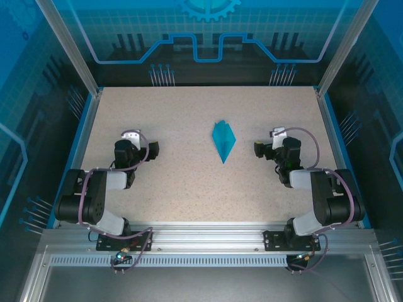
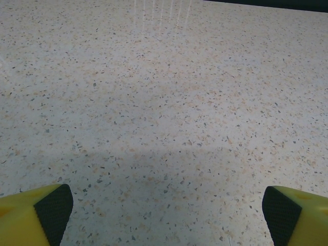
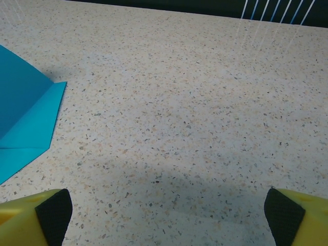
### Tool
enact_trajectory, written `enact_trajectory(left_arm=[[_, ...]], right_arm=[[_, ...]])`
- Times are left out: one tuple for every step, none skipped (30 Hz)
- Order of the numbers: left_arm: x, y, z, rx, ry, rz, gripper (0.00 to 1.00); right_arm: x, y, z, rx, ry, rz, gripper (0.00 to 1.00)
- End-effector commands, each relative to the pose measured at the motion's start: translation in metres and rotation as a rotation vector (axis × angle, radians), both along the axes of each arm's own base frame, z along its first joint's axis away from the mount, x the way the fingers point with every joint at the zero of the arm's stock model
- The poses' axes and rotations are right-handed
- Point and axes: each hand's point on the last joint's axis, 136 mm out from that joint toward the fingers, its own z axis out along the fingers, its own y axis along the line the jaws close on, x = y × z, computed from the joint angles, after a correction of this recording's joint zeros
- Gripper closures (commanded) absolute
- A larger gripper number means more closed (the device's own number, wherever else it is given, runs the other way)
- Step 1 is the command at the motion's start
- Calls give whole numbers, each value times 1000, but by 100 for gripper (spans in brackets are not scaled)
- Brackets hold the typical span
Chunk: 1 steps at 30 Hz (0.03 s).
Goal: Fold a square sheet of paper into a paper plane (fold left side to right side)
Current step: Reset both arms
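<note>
The paper plane (image 1: 223, 139) sits on the counter (image 1: 189, 189), middle of the frame. The left jaws and right jaws are wide and empty. A rough grab could squash its folds.

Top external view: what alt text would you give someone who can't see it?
A small teal paper plane lies on a speckled table, its sharp tip pointing toward the near edge. On either side of it, the robot's left pincer and right pincer are open, touching nothing.
</note>
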Motion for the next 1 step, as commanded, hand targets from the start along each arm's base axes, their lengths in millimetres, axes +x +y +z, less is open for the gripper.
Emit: enact_trajectory(left_arm=[[7, -2, 12, 2, -48, -22, 1]], right_arm=[[5, 1, 7, -12, -32, 2, 0]])
